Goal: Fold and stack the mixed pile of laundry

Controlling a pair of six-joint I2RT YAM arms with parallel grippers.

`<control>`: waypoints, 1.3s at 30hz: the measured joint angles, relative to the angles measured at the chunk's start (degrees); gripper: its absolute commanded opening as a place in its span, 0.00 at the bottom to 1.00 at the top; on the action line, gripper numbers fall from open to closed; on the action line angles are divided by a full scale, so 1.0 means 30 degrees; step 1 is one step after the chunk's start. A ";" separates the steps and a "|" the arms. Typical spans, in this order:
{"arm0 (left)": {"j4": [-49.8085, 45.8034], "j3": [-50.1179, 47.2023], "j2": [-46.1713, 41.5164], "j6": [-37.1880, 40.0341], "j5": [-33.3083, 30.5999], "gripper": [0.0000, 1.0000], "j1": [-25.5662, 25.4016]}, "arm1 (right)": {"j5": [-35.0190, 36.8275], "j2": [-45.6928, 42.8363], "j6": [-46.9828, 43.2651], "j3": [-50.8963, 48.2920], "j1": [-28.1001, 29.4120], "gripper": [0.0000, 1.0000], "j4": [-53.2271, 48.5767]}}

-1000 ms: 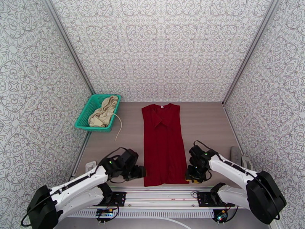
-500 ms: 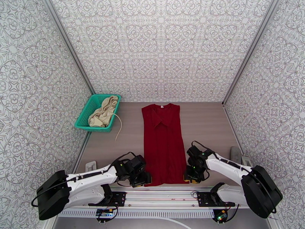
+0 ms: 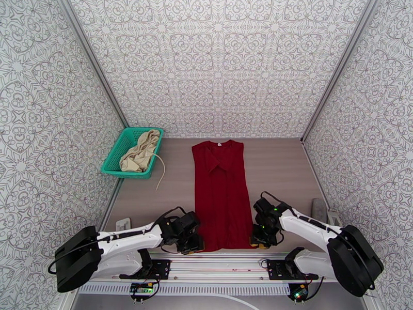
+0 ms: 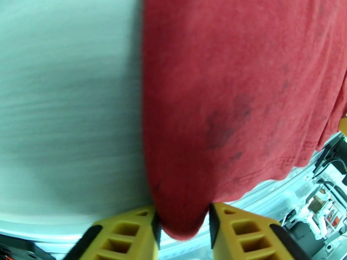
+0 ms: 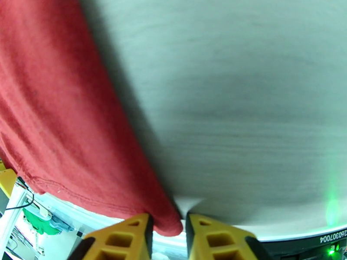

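Left wrist: left gripper (image 4: 181, 228) clamped dark red shirt (image 4: 234, 105) hem corner | right gripper (image 5: 168, 230) pinched other corner | shirt looked soft, limp, light; corners likely the best hold

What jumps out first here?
A dark red shirt lies folded into a long strip on the table, with the left gripper and right gripper each straddling a near hem corner. At the far left, a cream garment sits heaped in a teal basket, its cord trailing out.

One dark red shirt (image 3: 221, 197), seemingly one cream garment (image 3: 137, 156), one teal basket (image 3: 114, 153) — two grippers, left gripper (image 3: 196, 245), right gripper (image 3: 257, 242).
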 measured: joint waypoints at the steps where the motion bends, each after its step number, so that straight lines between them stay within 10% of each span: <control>1: 0.0044 0.0036 0.0080 -0.0036 -0.0131 0.13 -0.0015 | -0.0044 -0.0029 0.0080 -0.0044 0.0000 0.15 0.0022; 7: -0.0299 0.0357 -0.0029 0.0459 -0.0517 0.00 0.0051 | -0.0495 -0.0597 0.0393 -0.0372 0.0182 0.00 0.0590; 39: -0.5683 0.5814 -0.1632 0.3096 -0.3082 0.00 0.1049 | 0.2004 -0.3672 0.0867 0.4860 0.0226 0.00 -0.5034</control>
